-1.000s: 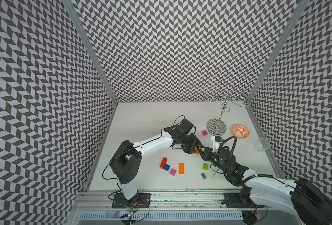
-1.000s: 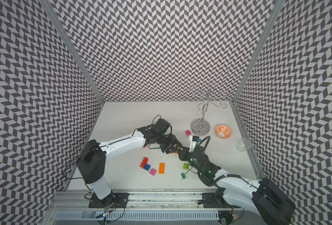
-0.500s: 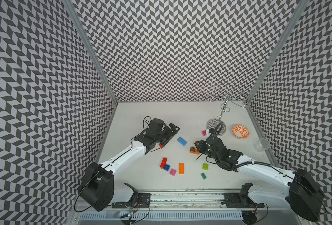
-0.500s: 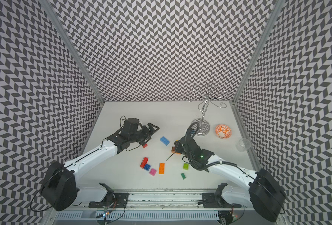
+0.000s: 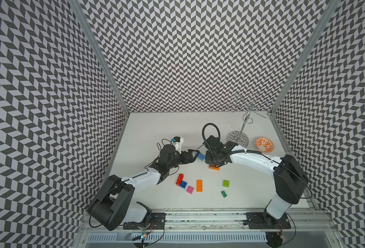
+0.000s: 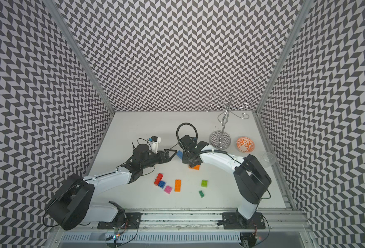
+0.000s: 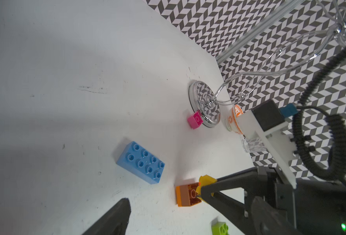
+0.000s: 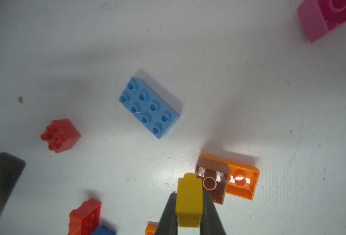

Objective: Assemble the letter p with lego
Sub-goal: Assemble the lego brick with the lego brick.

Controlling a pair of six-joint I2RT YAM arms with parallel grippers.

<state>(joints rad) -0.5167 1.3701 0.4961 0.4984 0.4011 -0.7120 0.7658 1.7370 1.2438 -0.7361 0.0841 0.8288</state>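
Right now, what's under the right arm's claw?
The right gripper pinches a yellow brick. Beside its tip lie a brown brick overlapping an orange brick, hollow sides showing. In both top views the right arm hides all but an orange edge.

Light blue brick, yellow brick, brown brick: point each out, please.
light blue brick [image 8: 149, 107], right wrist view, middle of its studded top.
yellow brick [image 8: 189, 200], right wrist view, middle of its broad face.
brown brick [image 8: 211, 165], right wrist view, its side wall.

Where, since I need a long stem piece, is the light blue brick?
In both top views the light blue brick lies studs up near the centre, between the open left claw and the right claw.
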